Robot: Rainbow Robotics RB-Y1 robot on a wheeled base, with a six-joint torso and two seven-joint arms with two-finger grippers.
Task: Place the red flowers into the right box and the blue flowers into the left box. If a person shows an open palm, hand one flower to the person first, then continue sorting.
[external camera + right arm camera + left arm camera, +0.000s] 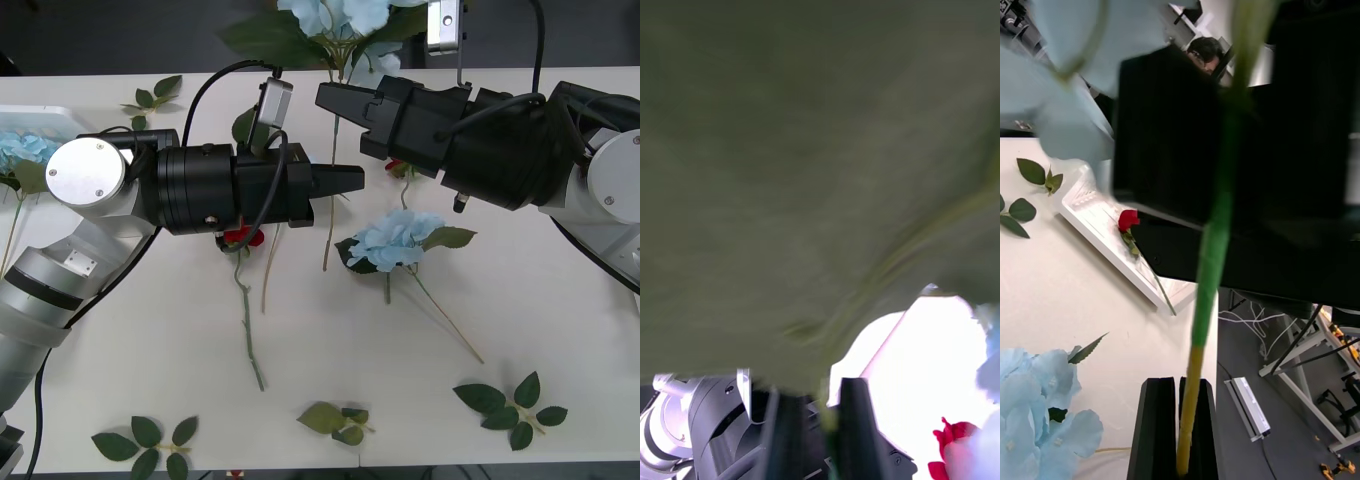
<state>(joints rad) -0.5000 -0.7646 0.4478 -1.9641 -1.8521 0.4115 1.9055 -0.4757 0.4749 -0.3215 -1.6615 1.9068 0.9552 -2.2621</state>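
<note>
A blue flower (pixel 335 15) with a long stem (pixel 1214 247) hangs above the table's far middle. My left gripper (pixel 352 180) (pixel 1178 386) is shut on the stem's lower part. Higher up, my right gripper (pixel 325 97) (pixel 831 390) is slightly open around the same stem, with a leaf covering its camera. A second blue flower (pixel 395 240) lies on the table. One red flower (pixel 240 237) lies under my left gripper. Another red flower (pixel 1127 219) rests in the right box (pixel 1097 206). The left box (pixel 40 115) at the far left holds a blue flower (pixel 20 150).
Loose green leaf sprigs lie at the far left (pixel 150 95), front left (pixel 145 445), front middle (pixel 335 420) and front right (pixel 510 405). A bit of red (pixel 395 165) shows under the right gripper. The table's front edge is close.
</note>
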